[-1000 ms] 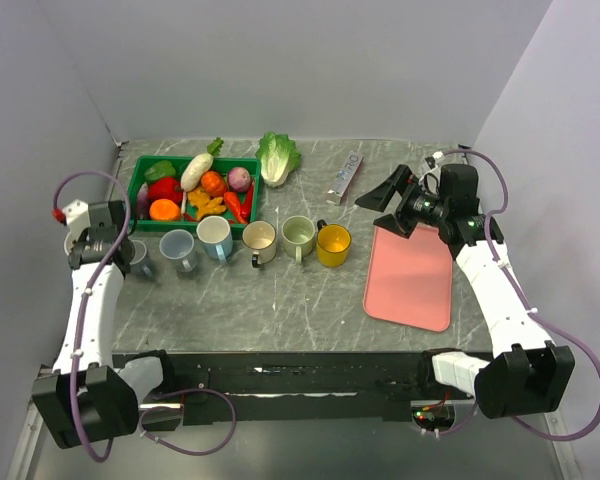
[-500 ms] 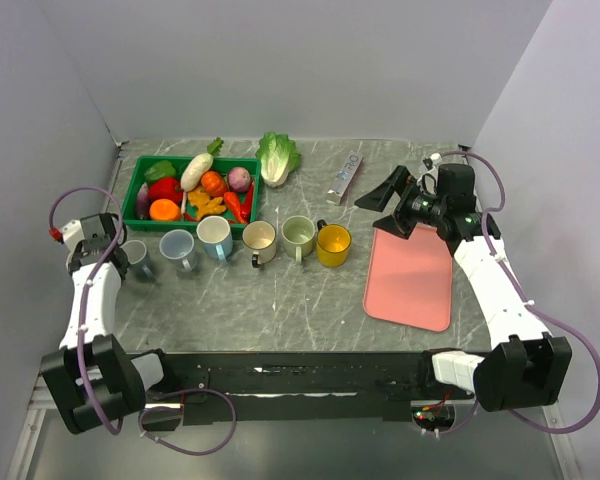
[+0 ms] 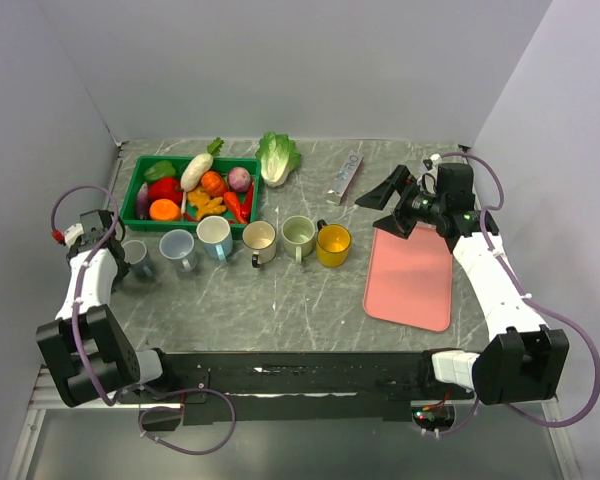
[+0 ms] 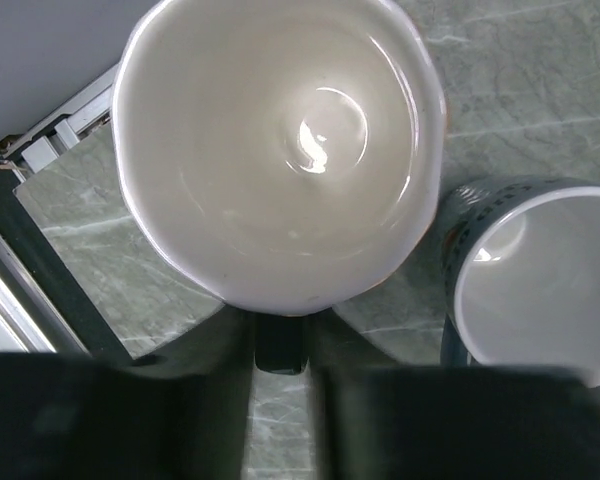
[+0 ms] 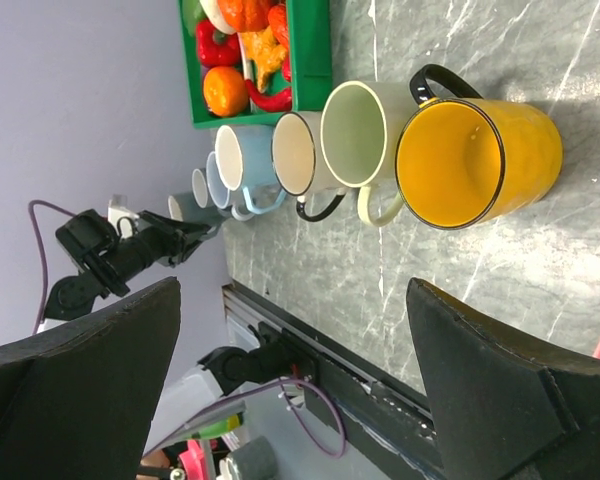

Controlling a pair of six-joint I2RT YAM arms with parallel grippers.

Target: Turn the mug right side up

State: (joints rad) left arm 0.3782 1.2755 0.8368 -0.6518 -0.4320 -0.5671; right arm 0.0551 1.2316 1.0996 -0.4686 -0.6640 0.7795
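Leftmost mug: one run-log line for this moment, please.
leftmost mug: upright | left gripper: at its side | right gripper: jaws open, empty

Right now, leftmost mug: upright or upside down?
Upright. The leftmost mug has its mouth facing up; the left wrist view looks straight down into its empty white interior.

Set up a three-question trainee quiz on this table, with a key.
1. Multiple choice: how many mugs stand in the row in front of the green crate? A four; B six; C eight.
2. True or false: the yellow mug lies upside down.
3. Fill in: the right gripper, near the pink cutting board, is ____ (open or shut).
Key: 1 B. 2 false; the yellow mug stands mouth up. 3 open.
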